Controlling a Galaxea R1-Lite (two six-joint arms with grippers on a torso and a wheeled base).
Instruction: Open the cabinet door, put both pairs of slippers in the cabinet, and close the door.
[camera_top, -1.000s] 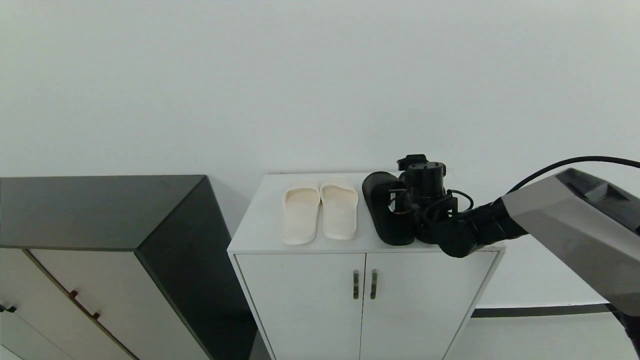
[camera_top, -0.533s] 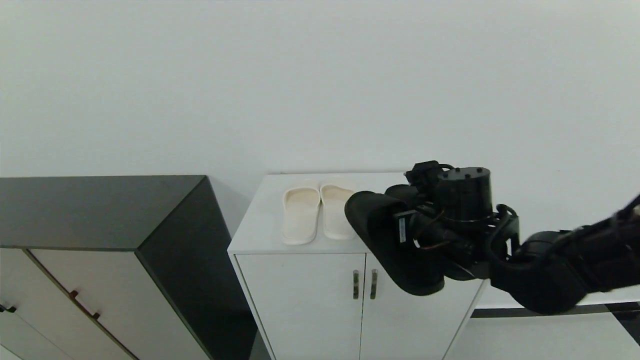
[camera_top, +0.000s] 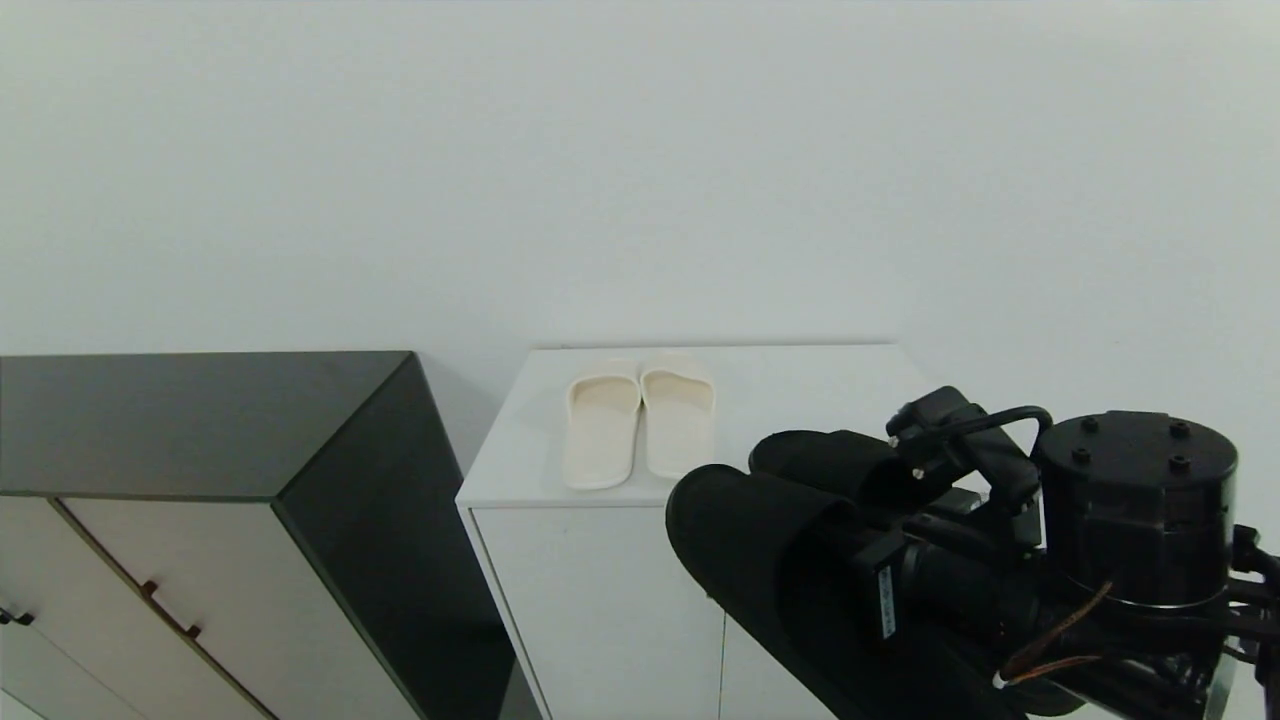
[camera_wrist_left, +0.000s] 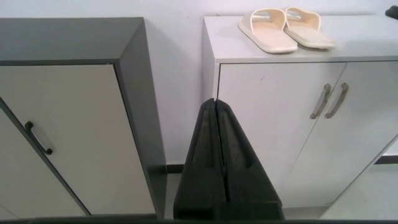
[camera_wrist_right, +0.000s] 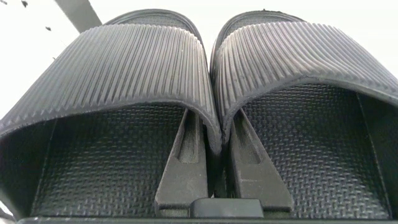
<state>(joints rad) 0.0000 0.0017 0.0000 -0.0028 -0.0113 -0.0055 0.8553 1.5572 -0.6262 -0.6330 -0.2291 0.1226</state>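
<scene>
The right gripper (camera_wrist_right: 213, 134) pinches the 2 adjoining straps of the black slippers (camera_top: 770, 540), held before the shut cabinet (camera_top: 600, 600). Light and rubbery, they likely flex. The left gripper (camera_wrist_left: 216, 109) is closed, empty.

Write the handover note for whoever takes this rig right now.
Right tool shut on the pair of black ribbed rubber slippers, a finger inside each, held in the air before the white two-door cabinet.
Left tool shut, empty, facing the cabinet front.
Pair of cream rubber slippers lies side by side on the cabinet top.
Done: black pair grasped. Left: open the shut doors, put both pairs inside, close.
</scene>
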